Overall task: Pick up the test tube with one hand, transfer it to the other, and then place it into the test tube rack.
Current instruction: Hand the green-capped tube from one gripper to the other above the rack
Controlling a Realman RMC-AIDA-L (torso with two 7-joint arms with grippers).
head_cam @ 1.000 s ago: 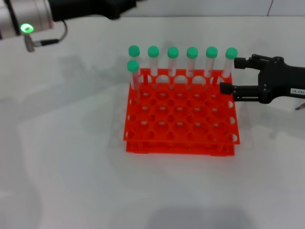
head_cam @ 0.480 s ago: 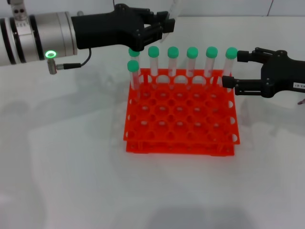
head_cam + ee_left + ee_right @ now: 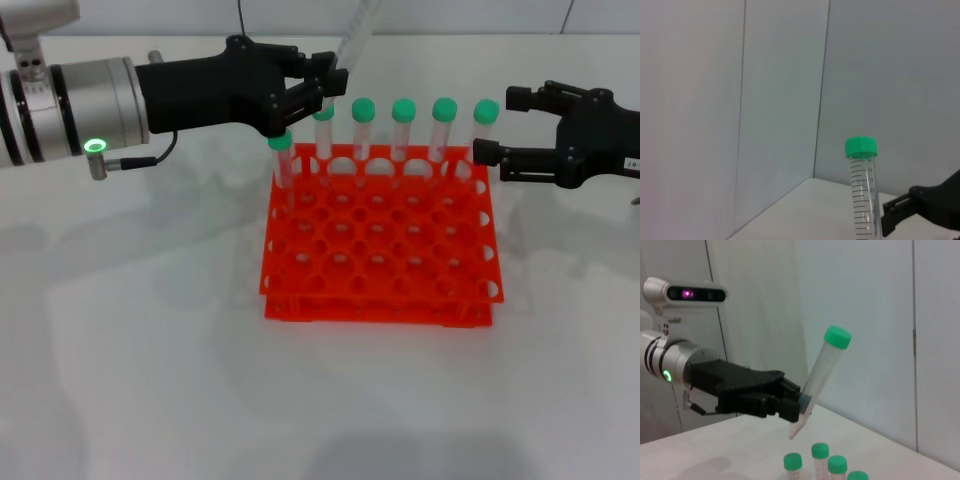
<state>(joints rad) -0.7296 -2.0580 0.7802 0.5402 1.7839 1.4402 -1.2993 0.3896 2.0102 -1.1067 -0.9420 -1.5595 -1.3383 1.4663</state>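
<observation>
My left hand (image 3: 325,82) is clenched on the test tube (image 3: 821,376), gripping it near its lower end; the tube tilts, green cap uppermost, above the rear left corner of the red rack (image 3: 378,245) on the white worktop (image 3: 150,330). My right hand (image 3: 500,125) hovers with fingers parted, holding nothing, beside the rack's rear right corner.

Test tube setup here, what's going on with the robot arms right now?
The left gripper holds a green-capped test tube by its lower end, tilted, above the back of the orange-red test tube rack. The right gripper waits open at the rack's right rear corner, holding nothing. Seven capped tubes stand in the rack.
</observation>
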